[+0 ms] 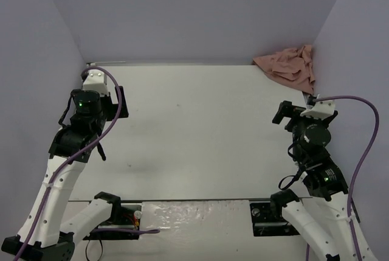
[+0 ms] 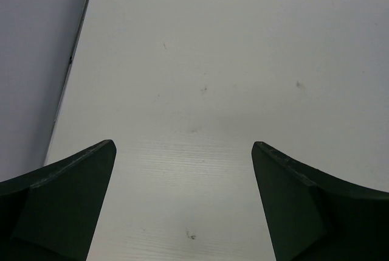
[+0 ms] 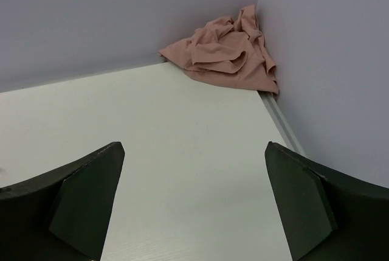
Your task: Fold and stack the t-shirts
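The dusty-pink t-shirt [image 1: 289, 66] lies crumpled in a heap in the far right corner of the white table [image 1: 200, 127], against both walls. It also shows in the right wrist view [image 3: 223, 54]; its print is hidden in the folds. My right gripper [image 1: 300, 107] is open and empty, above the table near the right wall and short of the shirt, its jaws wide apart [image 3: 194, 148]. My left gripper [image 1: 104, 90] is open and empty at the far left, over bare table [image 2: 184, 148], far from the shirt.
Pale purple walls close in the table at the back [image 1: 194, 17], left [image 1: 30, 90] and right [image 1: 358, 60]. A metal strip [image 3: 282, 121] runs along the foot of the right wall. The arm bases and cables [image 1: 121, 218] stand at the near edge.
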Controlling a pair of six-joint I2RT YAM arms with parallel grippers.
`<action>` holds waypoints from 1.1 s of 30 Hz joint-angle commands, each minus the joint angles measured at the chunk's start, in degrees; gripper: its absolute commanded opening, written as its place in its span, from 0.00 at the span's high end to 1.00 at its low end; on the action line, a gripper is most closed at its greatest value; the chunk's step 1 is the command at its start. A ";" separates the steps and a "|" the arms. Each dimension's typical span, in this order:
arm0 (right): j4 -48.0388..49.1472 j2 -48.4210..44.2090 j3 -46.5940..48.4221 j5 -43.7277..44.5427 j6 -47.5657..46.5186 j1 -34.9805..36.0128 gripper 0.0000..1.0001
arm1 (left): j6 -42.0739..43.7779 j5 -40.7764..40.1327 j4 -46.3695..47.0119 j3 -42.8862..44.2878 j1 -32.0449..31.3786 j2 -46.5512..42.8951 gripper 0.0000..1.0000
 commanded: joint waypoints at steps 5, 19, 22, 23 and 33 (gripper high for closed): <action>4.23 7.90 0.54 3.84 2.11 0.22 0.00 | -2.24 0.42 3.91 2.88 -0.31 2.24 0.06; 6.13 42.62 18.35 1.57 3.55 -4.17 0.00 | -6.40 0.77 2.81 1.44 -0.31 6.52 0.06; 6.13 53.29 27.76 -3.93 5.12 -9.90 0.00 | -5.41 1.02 2.05 1.70 -0.31 7.10 0.06; 6.47 56.50 30.40 -4.98 5.20 -11.48 0.01 | -5.02 1.22 2.05 1.47 -0.31 7.02 0.06; 9.69 82.90 54.18 -7.37 1.05 -16.80 0.21 | -2.10 1.26 1.69 -0.85 -1.02 5.16 0.06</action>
